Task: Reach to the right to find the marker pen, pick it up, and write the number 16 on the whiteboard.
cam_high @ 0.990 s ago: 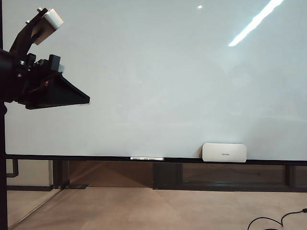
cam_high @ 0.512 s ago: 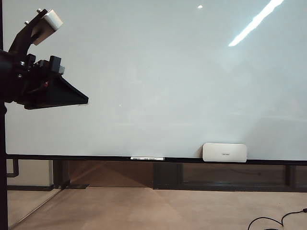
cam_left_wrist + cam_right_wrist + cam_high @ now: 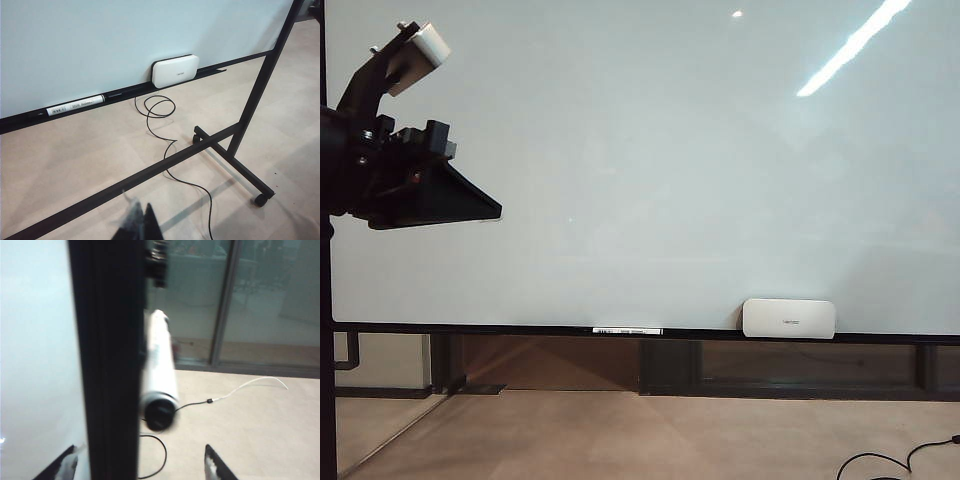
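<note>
So the job is at its very first step: the large glossy pale grey-white whiteboard point(image 3: 650, 160) in its thin black frame carries no strokes at all, and the number 16 is not written anywhere on it. The right claw point(image 3: 140, 465) stands wide, its two dark fingertips spread at the near edge of the right wrist view with the pen in view between them. Ahead of it, blurred, a white cylindrical marker pen with a black cap point(image 3: 159, 390) sits against the board's black upright frame post point(image 3: 107, 355), the capped end pointing toward the camera. I judge this to be the reach for the pen, with the grasp not yet made.

The left claw point(image 3: 142, 225) shows only as dark tips at the edge of its wrist view, and they are closed together. In the exterior view the left arm point(image 3: 400, 180) hangs at the board's left side, well away from the work.

Along the tray at the foot of the board lie a second slim white marker with a printed label point(image 3: 75, 105) and a white rounded-rectangle eraser point(image 3: 788, 318), well apart from each other.

Next, the right claw needs to come in around the pen's barrel, clear of the post, and close squarely. The post so near could block one finger.
</note>
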